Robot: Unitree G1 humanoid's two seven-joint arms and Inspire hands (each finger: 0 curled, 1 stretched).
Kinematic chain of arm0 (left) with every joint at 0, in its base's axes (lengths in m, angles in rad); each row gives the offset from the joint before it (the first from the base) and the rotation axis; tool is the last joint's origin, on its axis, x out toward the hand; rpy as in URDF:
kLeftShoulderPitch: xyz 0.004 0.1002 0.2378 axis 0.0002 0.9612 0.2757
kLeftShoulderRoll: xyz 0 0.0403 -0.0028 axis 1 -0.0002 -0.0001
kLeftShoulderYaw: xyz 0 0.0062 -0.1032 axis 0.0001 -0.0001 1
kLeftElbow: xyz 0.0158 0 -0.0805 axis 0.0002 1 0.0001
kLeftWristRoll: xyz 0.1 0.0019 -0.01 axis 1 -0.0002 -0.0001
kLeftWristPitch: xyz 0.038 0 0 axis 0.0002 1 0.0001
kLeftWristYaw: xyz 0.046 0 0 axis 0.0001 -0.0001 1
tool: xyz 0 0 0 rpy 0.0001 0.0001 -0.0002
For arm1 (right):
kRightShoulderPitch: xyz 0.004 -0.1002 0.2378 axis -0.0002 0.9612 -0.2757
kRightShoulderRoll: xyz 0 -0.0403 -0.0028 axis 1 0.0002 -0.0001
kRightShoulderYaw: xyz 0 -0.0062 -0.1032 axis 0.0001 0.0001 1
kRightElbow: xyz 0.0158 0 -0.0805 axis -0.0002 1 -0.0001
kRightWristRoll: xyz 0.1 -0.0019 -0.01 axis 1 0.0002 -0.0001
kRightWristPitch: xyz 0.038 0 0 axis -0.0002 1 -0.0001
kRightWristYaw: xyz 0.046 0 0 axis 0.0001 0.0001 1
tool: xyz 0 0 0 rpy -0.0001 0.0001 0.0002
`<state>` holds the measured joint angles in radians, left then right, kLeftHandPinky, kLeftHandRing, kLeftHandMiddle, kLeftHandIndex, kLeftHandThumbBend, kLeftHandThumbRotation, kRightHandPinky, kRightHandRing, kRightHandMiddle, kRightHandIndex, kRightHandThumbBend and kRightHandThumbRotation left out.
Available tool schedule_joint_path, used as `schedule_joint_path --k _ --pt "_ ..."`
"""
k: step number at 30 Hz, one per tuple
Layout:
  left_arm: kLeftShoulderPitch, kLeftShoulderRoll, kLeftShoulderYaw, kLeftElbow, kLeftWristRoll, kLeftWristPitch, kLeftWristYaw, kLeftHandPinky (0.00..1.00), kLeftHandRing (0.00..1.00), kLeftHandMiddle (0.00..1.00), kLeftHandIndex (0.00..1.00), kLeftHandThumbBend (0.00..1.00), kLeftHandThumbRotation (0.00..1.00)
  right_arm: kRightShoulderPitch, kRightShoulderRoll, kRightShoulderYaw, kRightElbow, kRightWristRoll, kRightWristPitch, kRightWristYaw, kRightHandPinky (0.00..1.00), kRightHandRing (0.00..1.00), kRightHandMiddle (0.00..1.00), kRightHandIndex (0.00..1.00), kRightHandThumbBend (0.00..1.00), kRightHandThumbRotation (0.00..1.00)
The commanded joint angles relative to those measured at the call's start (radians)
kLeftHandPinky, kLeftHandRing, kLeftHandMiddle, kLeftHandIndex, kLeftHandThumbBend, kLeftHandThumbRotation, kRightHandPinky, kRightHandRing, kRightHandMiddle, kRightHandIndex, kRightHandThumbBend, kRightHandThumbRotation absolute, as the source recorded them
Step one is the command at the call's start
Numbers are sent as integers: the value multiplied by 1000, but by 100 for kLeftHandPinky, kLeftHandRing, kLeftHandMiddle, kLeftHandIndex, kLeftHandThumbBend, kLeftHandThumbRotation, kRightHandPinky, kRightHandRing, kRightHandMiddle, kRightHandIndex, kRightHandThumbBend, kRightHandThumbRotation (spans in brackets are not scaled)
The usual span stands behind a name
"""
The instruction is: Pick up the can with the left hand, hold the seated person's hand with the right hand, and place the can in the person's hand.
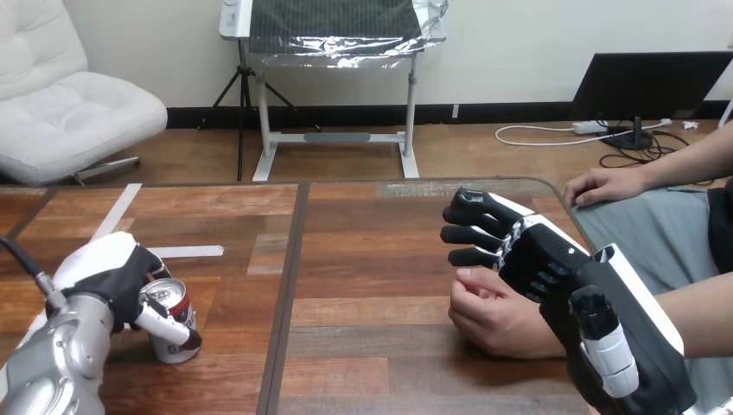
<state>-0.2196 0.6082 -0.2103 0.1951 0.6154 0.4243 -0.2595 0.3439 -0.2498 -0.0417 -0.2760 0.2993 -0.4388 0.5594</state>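
A silver and red can (179, 343) stands on the wooden table (363, 259) near its front left. My left hand (111, 275) is shut on it, thumb across the front and fingers behind. At the right, the person's hand (488, 316) rests on the table as a loose fist. My right hand (543, 262) is held in the air, well above that hand and wrist, open. Its fingers (474, 223) reach out straight to the left above the fist. Its thumb (605, 346) hangs clear of the person's wrist without closing on it.
The person's other hand (605, 185) lies flat at the table's far right edge. White tape strips (185, 252) mark the table just beyond the can. A dark seam (290, 285) runs down the table's middle.
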Motion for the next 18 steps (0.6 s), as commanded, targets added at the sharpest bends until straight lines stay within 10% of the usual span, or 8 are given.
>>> schedule_joint_path --k 1,18 --pt "-31 -6 53 -26 -25 -5 33 16 24 37 50 70 0 -64 -13 -12 -37 5 -18 -8 78 83 86 86 81 97" --pt "-18 -2 82 -68 -78 5 30 31 41 49 50 70 0 -63 -16 -9 -38 -2 2 -14 78 84 86 86 83 97"
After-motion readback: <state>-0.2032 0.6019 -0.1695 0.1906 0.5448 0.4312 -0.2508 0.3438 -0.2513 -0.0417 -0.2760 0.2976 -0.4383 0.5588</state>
